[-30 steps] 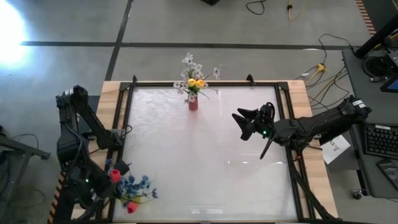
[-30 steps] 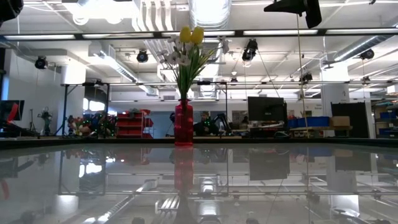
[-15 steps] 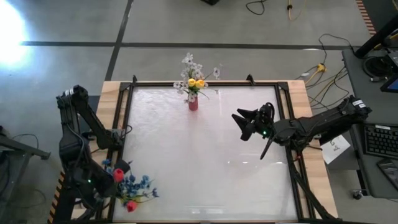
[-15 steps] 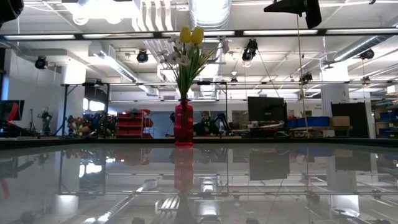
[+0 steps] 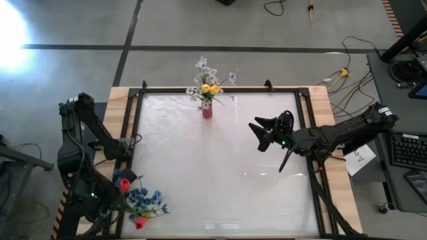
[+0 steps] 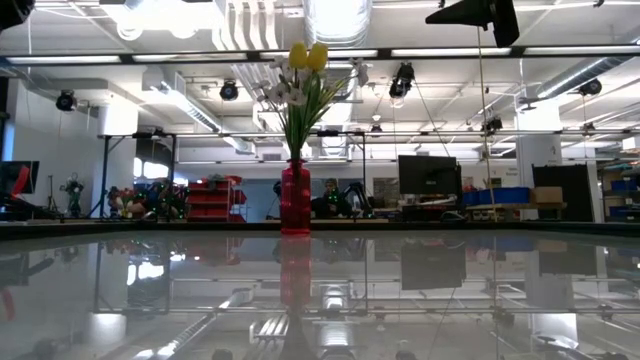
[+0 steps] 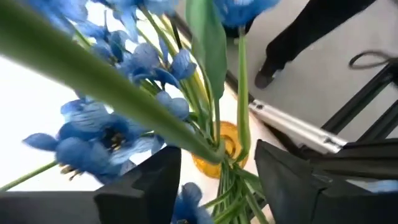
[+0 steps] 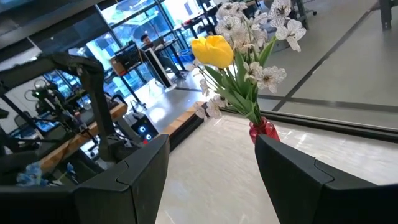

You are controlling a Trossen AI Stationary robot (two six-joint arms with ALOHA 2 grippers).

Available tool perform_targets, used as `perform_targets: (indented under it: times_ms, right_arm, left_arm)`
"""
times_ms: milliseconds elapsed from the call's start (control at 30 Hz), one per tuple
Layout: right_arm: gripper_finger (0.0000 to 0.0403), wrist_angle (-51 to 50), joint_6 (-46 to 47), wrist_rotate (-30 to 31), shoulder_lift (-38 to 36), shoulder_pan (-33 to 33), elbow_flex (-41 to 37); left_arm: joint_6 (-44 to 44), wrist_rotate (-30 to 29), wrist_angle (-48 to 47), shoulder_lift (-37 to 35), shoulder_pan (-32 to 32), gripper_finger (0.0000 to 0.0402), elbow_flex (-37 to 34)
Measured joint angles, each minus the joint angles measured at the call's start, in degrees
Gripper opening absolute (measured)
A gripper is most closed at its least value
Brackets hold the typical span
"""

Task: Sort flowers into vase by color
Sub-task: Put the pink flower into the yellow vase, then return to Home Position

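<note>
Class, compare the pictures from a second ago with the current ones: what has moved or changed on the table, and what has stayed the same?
The left claw, at the near left corner over the blue flowers and pink-red buds, has shifted slightly away from the table's near edge and its fingers have opened; the left wrist view shows green stems between them. The right claw, open above the table's right side, and the red vase with yellow and white flowers have not moved.

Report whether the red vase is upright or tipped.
Upright. The vase stands straight on the table's far edge, holding yellow buds and white sprays that rise from its mouth.
</note>
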Motion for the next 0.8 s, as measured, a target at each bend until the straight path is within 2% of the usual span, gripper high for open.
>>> perform_targets:
  times_ms: [133, 233, 300, 433, 567, 667, 800]
  right_arm:
    - [0.0231, -1.8, 0.8, 0.0, -0.1, 0.0, 0.0]
    - [0.0231, -2.1, 0.7, 0.0, -0.1, 0.0, 0.0]
    - [0.0231, -2.1, 0.7, 0.0, -0.1, 0.0, 0.0]
    - [0.0231, -2.1, 0.7, 0.0, -0.1, 0.0, 0.0]
    - [0.0231, -2.1, 0.7, 0.0, -0.1, 0.0, 0.0]
    - [0.0231, -2.1, 0.7, 0.0, -0.1, 0.0, 0.0]
    - [0.0231, -2.1, 0.7, 0.0, -0.1, 0.0, 0.0]
  left_arm:
    - [0.8, 2.2, -2.6, 2.5, 0.0, 0.0194, 0.2]
    - [1.2, 3.7, -1.7, 3.3, 0.0, 0.0178, 0.1]
    - [2.1, 3.7, -0.2, 3.3, 0.0, 0.0153, 0.1]
    - [2.8, 3.7, 0.5, 3.1, -0.1, 0.0075, 0.1]
    - [-0.1, 3.9, -0.9, 2.8, -0.1, 0.0012, 0.1]
    - [-2.3, 3.9, -5.1, 2.5, -0.2, 0.0006, 0.9]
    - [-3.8, -0.5, -10.8, 2.1, -0.2, 0.0026, 5.1]
